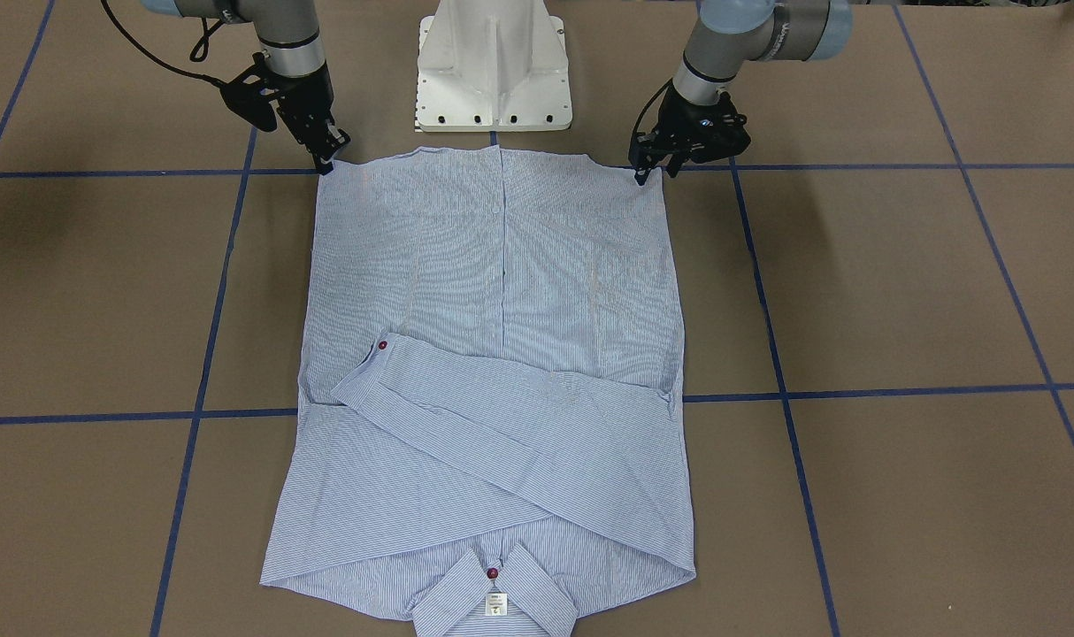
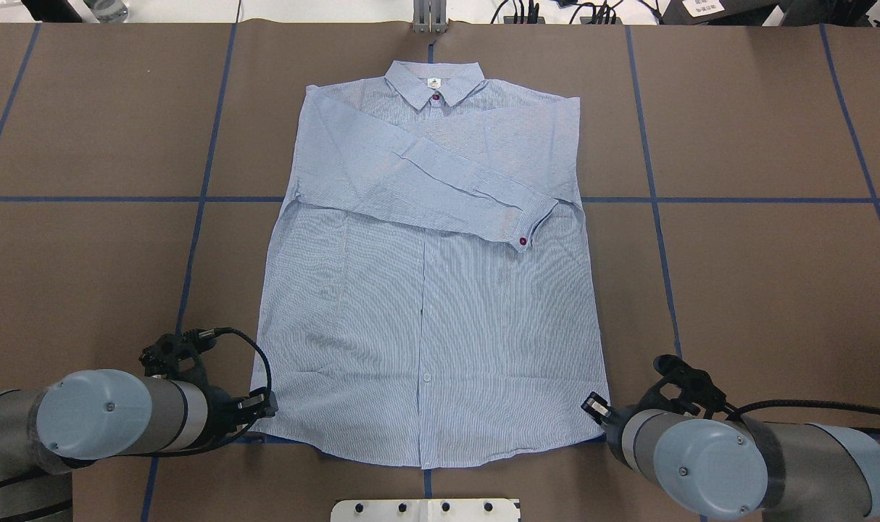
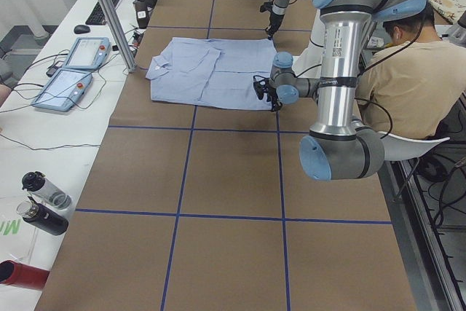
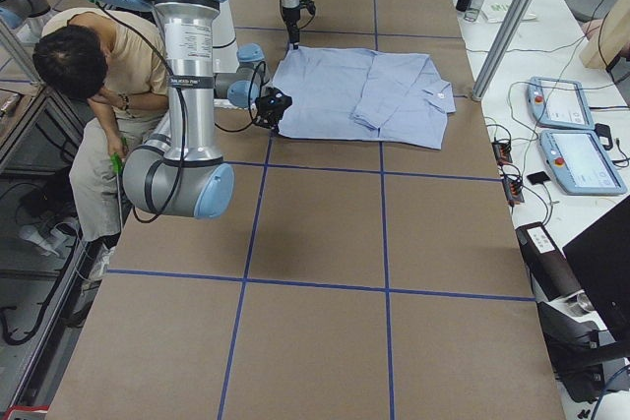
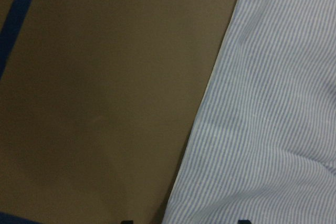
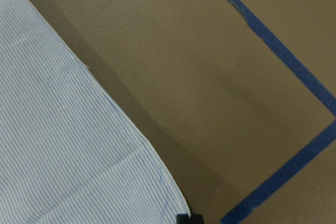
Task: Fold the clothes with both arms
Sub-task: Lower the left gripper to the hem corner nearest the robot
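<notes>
A: When scanning the overhead view from its left edge, hit the left arm (image 2: 99, 424) first, stretched low over the brown table (image 2: 85, 275). Ends in the left gripper (image 1: 654, 172), sitting right at the near hem corner of the shirt (image 2: 425, 304) on that side. Has its fingers apart, straddling the hem edge in the wrist view, not clamped on anything.

B: Cool. And moving toward the middle?

A: Just the shirt, spread flat and front up, buttoned, centred on the table between the two arms. Points its hem at the robot and its collar (image 2: 433, 76) at the far edge. Got a sleeve (image 2: 425, 181) folded slantwise across the chest, ending in a cuff (image 2: 530, 230) with a red button (image 2: 522, 240) close to the shirt's own left side. Covers part of the blue tape lines (image 2: 196, 239). Also worth noting the white pedestal base (image 1: 493, 71) just behind the hem, apart from it.

B: And over on the right?

A: Mirrors the left side: got the right arm (image 2: 708, 457) stretched in low and the right gripper (image 1: 326, 164) touching the other hem corner. Looks closed, fingers pressed together in the front view, with two black tips showing side by side in the wrist view. Can't tell whether any cloth is actually caught in there.
</notes>
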You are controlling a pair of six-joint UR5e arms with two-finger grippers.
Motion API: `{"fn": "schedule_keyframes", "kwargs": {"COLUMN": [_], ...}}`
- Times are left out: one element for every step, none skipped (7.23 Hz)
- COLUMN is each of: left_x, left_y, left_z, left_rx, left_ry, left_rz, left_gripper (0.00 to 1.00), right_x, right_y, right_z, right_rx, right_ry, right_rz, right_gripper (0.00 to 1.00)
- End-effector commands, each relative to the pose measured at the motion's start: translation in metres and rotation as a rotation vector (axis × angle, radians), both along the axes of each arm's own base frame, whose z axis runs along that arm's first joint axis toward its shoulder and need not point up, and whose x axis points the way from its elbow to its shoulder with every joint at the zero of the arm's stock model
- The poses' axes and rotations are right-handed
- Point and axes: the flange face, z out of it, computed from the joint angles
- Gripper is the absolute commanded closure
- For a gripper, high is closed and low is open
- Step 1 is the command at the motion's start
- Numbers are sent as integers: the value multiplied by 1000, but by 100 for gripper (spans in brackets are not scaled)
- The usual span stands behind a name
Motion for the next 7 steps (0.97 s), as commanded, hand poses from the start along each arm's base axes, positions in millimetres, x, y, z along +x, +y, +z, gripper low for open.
{"fn": "schedule_keyframes", "kwargs": {"left_x": [1, 0, 0, 0, 0, 0, 0], "left_y": [1, 1, 1, 1, 2, 2, 3], "left_z": [0, 1, 1, 1, 1, 1, 2], "left_rx": [-23, -25, -25, -25, -25, -27, -31], "left_ry": [2, 0, -1, -1, -1, -3, -3], "left_rz": [-14, -15, -15, -15, -15, -13, -8], "left_gripper": [54, 56, 56, 54, 48, 48, 50], "right_x": [0, 0, 0, 0, 0, 0, 0], "right_y": [0, 0, 0, -1, -1, -1, -1], "right_z": [-1, -1, -1, -1, -1, -1, -1], "right_rx": [0, 0, 0, 0, 0, 0, 0], "right_ry": [-3, -1, -3, -3, -1, -1, -1], "right_rz": [0, 0, 0, 2, 2, 2, 2], "right_gripper": [100, 100, 100, 100, 100, 100, 100]}}
